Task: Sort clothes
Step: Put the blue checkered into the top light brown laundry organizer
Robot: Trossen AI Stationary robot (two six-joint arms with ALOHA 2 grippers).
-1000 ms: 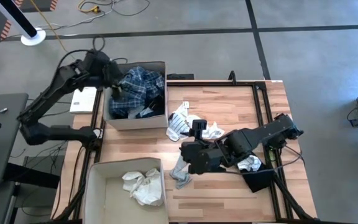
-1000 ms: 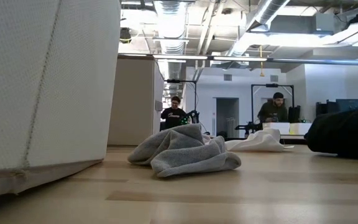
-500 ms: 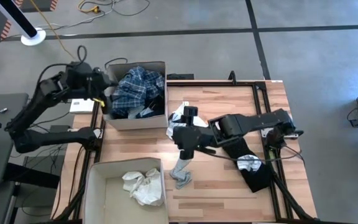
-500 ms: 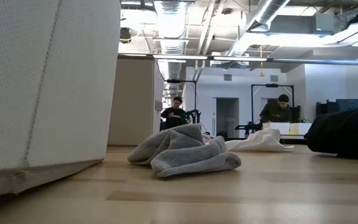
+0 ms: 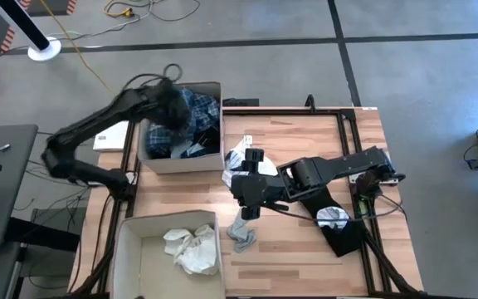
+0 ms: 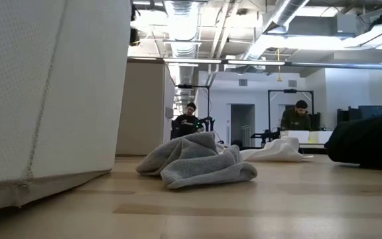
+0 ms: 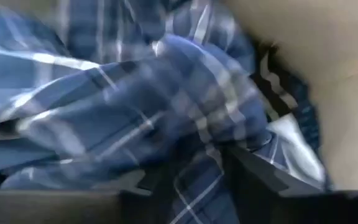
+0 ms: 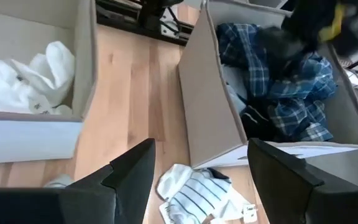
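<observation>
My left gripper (image 5: 173, 104) reaches into the far cardboard box (image 5: 149, 159), open, down among the blue plaid clothes (image 7: 135, 106). My right gripper (image 5: 244, 181) hovers open and empty over the table, just near of the blue-white striped garment (image 8: 194, 190), which lies flat on the wood (image 5: 237, 159). A grey garment (image 6: 197, 162) lies crumpled on the table near the near box. White clothes (image 5: 191, 247) lie in the near box (image 5: 127, 249). A white piece (image 5: 332, 218) rests on a black garment (image 5: 343, 237) at the right. My left gripper has its open fingers (image 7: 263, 174) among the blue plaid cloth (image 7: 197, 180) in the far box, coming from above. The picture is blurred, and I cannot tell whether the fingers touch the cloth.
The far box's cardboard wall (image 8: 210, 112) stands right beside the striped garment. The near box's wall (image 6: 45, 93) fills the low view's left. Bare wood lies between the boxes (image 8: 129, 93) and toward the table's far right (image 5: 305, 137). People sit in the room beyond.
My left gripper drew back out past the far box's left wall, then swung right again and down among the plaid clothes. My right gripper has barely moved and is still between the grey garment and the striped garment. The grey garment has stayed where it lay.
</observation>
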